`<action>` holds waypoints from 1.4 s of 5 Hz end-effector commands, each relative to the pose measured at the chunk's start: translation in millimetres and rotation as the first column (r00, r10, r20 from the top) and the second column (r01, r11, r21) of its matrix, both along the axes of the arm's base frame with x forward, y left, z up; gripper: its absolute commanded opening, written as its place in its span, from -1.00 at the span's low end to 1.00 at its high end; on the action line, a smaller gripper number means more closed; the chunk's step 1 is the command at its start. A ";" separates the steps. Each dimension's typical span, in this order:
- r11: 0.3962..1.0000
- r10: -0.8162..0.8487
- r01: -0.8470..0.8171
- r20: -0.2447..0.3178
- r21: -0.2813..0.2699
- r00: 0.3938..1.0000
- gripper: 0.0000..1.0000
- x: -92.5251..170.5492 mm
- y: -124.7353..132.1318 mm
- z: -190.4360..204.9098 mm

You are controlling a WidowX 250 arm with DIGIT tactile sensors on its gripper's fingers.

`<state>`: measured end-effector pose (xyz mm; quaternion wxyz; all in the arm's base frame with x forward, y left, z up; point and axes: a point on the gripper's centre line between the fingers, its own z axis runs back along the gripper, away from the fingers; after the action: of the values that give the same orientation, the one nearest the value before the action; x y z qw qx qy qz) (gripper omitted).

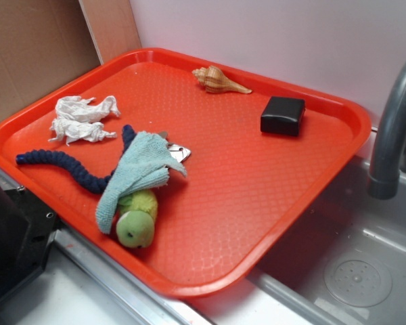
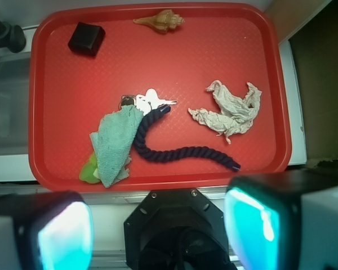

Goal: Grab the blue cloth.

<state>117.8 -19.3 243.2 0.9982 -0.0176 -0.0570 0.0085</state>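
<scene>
The blue cloth (image 1: 137,172) is a rumpled pale teal washcloth on the red tray (image 1: 257,203), draped over a green plush toy (image 1: 137,220) and beside a navy braided rope (image 1: 61,164). In the wrist view the cloth (image 2: 114,143) lies at the tray's near left. My gripper (image 2: 158,233) is high above the tray's near edge, over the robot base, well away from the cloth. Its jaws stand wide apart and empty, with teal pads (image 2: 65,236) at the frame's bottom corners. The gripper is out of the exterior view.
A crumpled white tissue (image 1: 81,118), a seashell (image 1: 220,80), a black box (image 1: 282,115) and a small silvery white object (image 1: 178,152) beside the cloth also lie on the tray. A grey faucet (image 1: 392,128) and sink (image 1: 358,271) are at the right.
</scene>
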 end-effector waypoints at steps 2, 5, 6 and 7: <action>0.966 0.236 -0.233 -0.014 0.110 0.972 1.00 -5.2 -4.7 -50.0; 0.909 0.414 -0.409 0.053 -0.083 0.909 1.00 40.0 -24.5 -149.1; 0.934 0.323 -0.318 0.008 -0.160 0.946 1.00 45.2 -33.5 -171.2; 0.948 0.248 -0.243 -0.001 -0.204 0.969 1.00 48.3 -41.6 -182.4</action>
<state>159.9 -55.4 55.5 0.9828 -0.1076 -0.0587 0.1379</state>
